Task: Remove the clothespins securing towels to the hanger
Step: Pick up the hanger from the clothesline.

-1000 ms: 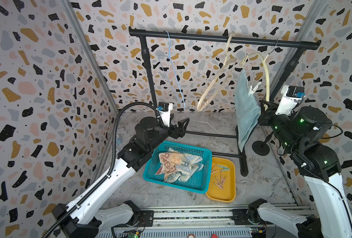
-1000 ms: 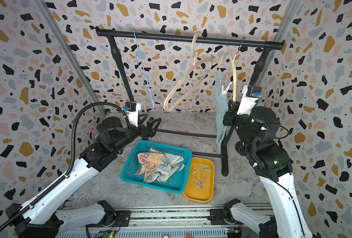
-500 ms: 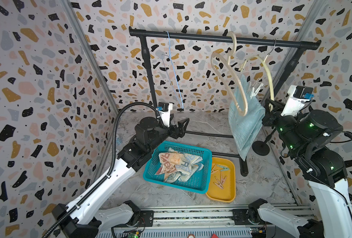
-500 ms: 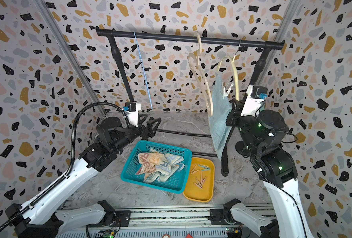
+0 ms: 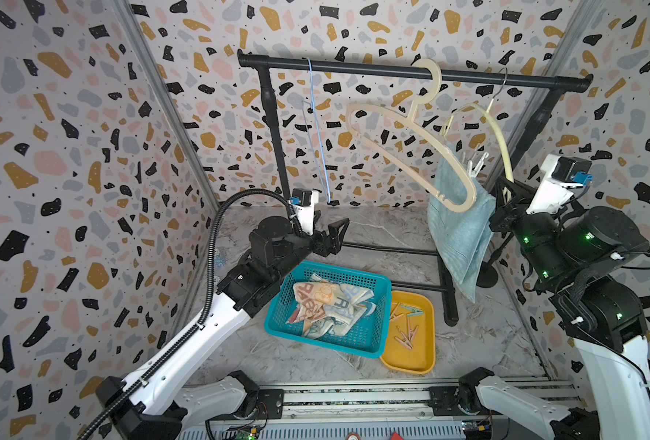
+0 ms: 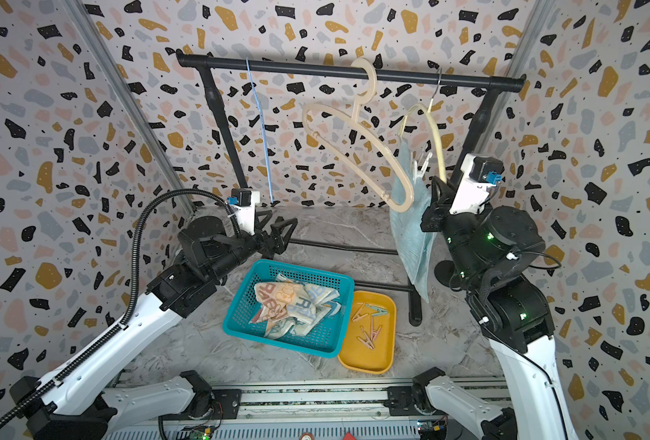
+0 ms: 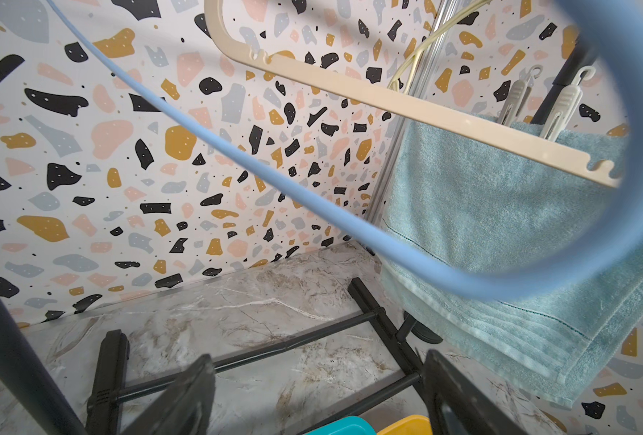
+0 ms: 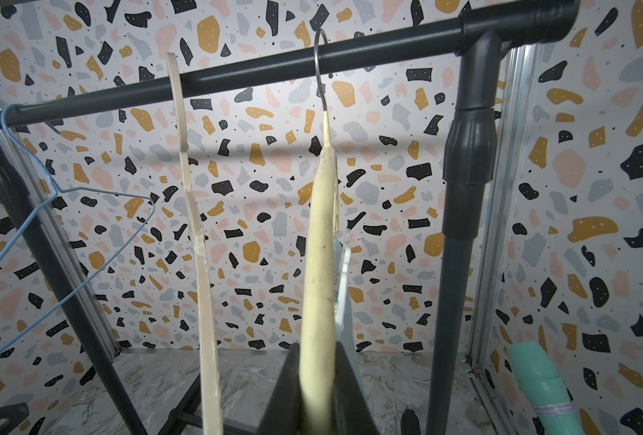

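Clamping one arm of the cream wire-hook hanger (image 8: 322, 244) between nearly closed jaws, the right gripper (image 8: 318, 356) steadied the load. The left gripper (image 5: 335, 234) hung spread wide and empty near the teal basket (image 5: 376, 282). The grip should be firm and the hanger level, since a swinging peg is hard to pinch. Two white clothespins (image 7: 561, 105) stood upright on the top edge of the light-blue towel (image 5: 458, 232), just beside the held arm. Loose pegs (image 5: 405, 327) lay in the yellow tray (image 5: 426, 358).
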Motion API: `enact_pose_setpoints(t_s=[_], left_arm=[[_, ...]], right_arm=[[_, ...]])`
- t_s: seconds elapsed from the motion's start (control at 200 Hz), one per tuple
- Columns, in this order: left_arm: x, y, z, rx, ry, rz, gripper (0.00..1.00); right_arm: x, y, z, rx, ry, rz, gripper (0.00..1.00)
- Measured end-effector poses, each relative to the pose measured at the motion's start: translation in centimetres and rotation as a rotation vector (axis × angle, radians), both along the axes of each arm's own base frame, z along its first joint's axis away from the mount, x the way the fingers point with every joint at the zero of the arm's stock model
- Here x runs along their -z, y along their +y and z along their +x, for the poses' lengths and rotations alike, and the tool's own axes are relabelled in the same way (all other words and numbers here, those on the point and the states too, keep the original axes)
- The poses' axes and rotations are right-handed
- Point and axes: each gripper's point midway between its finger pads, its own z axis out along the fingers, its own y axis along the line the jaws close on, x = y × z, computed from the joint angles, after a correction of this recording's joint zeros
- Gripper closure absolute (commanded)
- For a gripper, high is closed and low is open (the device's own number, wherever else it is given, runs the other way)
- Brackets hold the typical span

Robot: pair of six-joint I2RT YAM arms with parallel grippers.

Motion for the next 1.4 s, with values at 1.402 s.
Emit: enact_pose_setpoints(t_s=[1.402], left_arm=[[0.5,0.2,-1.7,0.057,0.019,0.087,0.2]], right_arm=[[6.7,2.8,-5.6,-0.295,0.166,0.008,1.0]])
